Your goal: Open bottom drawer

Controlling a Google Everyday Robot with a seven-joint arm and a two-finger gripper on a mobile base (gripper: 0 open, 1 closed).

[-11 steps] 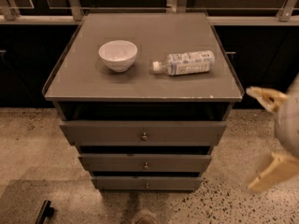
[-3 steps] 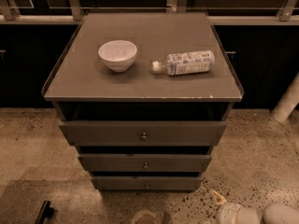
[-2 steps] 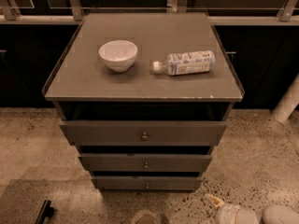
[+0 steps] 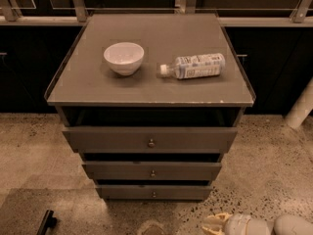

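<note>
The bottom drawer (image 4: 154,192) is the lowest and slimmest of three grey-brown drawers in the cabinet, with a tiny round metal knob (image 4: 154,194) at its centre. Its front sits set back under the middle drawer (image 4: 152,171) and the tall top drawer (image 4: 150,139). My gripper (image 4: 214,223) is low at the bottom edge of the view, just above the floor. It is to the right of and below the bottom drawer, pointing left and apart from it.
A white bowl (image 4: 123,58) and a plastic bottle (image 4: 193,66) lying on its side rest on the cabinet top (image 4: 146,89). A white post (image 4: 301,106) stands at the right. A dark object (image 4: 46,223) lies on the speckled floor at bottom left.
My arm has swung down from the right side of the view to the floor. Over the last second the gripper has crept slightly left and lower. The drawers have not moved.
</note>
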